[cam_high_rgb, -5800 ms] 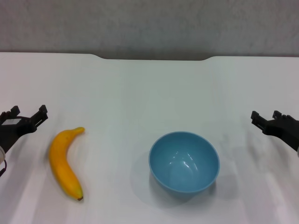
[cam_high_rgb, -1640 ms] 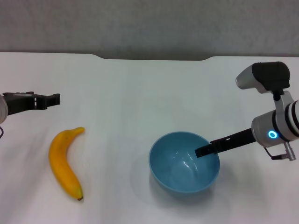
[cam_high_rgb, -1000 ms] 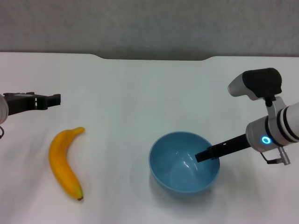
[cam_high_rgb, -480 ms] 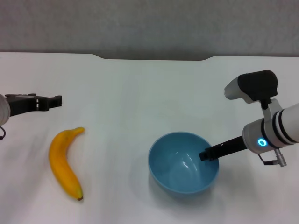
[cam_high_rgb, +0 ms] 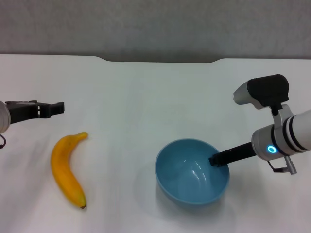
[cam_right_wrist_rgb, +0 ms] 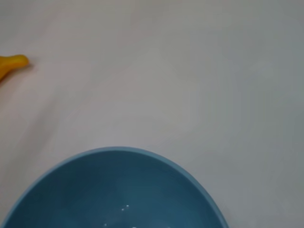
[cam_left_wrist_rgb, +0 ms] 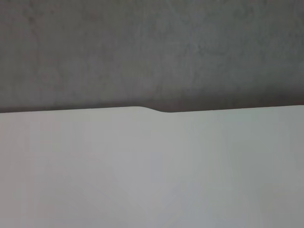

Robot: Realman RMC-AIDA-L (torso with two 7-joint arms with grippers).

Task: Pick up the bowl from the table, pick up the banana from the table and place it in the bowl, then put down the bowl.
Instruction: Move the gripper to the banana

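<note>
Bowl (cam_high_rgb: pixel 192 177): lower centre; likely light, rigid, slippery; best pinched at its rim.
Right gripper (cam_high_rgb: pixel 217 159): at bowl's right rim; fingers nearly closed.
Left gripper (cam_high_rgb: pixel 54 107): far left; open.

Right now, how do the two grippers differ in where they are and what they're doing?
The right gripper is at the bowl, its tip over the rim; the left gripper hovers beyond the banana, touching nothing. The right one points toward the robot's left, the left one toward its right. Both reach inward over the table.
</note>
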